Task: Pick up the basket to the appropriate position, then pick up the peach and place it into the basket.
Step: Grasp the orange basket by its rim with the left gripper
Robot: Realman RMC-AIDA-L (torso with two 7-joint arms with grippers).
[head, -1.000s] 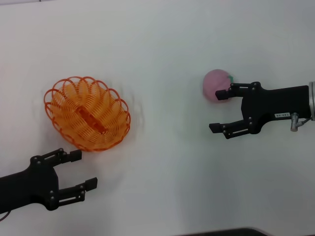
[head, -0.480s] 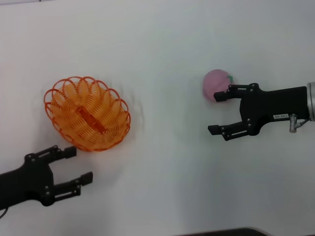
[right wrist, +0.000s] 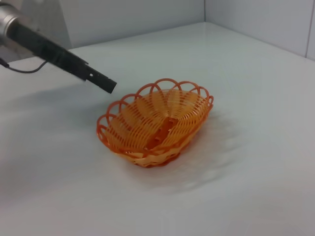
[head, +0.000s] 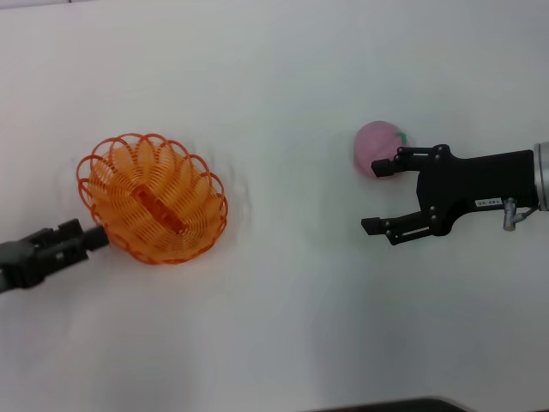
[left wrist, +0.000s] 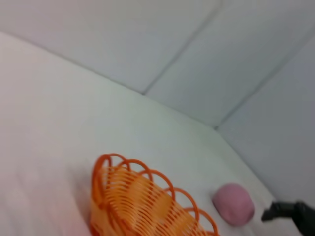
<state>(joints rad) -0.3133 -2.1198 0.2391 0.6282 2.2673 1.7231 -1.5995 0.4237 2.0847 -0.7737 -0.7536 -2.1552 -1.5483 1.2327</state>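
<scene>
The orange wire basket stands upright and empty on the white table at the left; it also shows in the left wrist view and the right wrist view. My left gripper is turned on edge with its tip right at the basket's near-left rim; it shows as a dark bar in the right wrist view. The pink peach lies on the table at the right, also in the left wrist view. My right gripper is open, its far fingertip close to the peach's near side.
The white table stretches between basket and peach. Pale wall panels rise behind it in the wrist views.
My left gripper has moved up from the near-left towards the basket's rim and rolled onto its edge. The right gripper, peach and basket have hardly moved.
</scene>
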